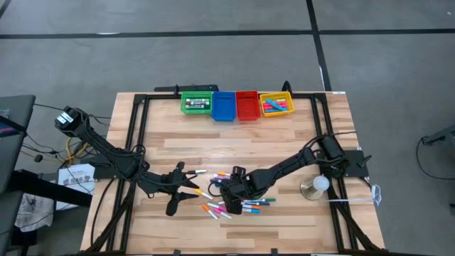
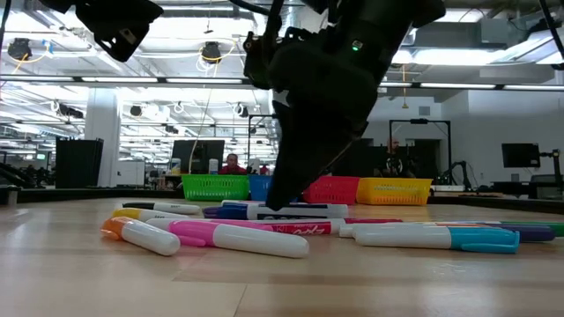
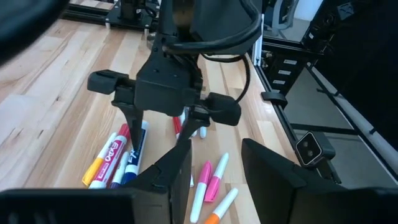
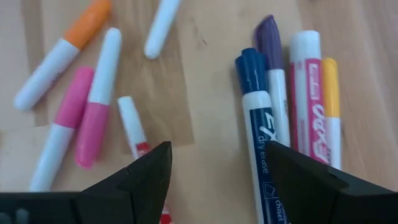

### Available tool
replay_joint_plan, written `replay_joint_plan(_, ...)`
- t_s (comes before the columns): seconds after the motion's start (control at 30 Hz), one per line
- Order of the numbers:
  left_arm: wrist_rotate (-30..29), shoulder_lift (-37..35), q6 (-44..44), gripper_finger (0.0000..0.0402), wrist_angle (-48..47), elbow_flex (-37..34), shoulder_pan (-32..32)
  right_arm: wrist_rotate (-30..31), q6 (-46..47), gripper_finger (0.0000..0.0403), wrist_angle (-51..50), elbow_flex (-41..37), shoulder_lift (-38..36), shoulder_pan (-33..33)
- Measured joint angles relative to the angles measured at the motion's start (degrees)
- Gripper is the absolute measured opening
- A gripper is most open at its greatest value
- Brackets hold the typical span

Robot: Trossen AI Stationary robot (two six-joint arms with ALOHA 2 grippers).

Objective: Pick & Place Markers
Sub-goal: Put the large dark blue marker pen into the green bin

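1. We observed four bins in a row at the table's far edge: the green bin (image 1: 196,102) held dark markers, the blue bin (image 1: 223,106) and red bin (image 1: 247,105) showed no contents, and the yellow bin (image 1: 276,104) held pink, orange and blue markers.
2. We found the loose markers (image 1: 231,203) scattered on the table (image 1: 284,149) near its front centre.
3. We saw the right gripper (image 4: 217,165) lowered over this pile, fingers spread apart, with a blue-capped marker (image 4: 256,118) lying just beside one finger, bare wood between the fingers.
4. We saw the left gripper (image 1: 186,183) just left of the pile, fingers apart, holding nothing.
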Motion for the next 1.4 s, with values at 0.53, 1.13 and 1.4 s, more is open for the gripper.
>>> replay_joint_plan(0.53,0.04,0.02,-0.03,0.014,0.0,0.0,-0.09,-2.45,0.03,0.0222,-1.29,-0.09,0.13,-1.53)
replay_joint_plan(1.13,0.04,0.02,-0.03,0.014,0.08,-0.02,-0.09,-3.55,0.03,0.0034,-3.26,-0.03,0.01,-1.51)
replay_joint_plan(1.4,-0.01,0.04,-0.03,0.014,0.2,-0.02,-0.09,-5.27,0.32,0.0001,-4.87,2.17,-0.39,-1.09)
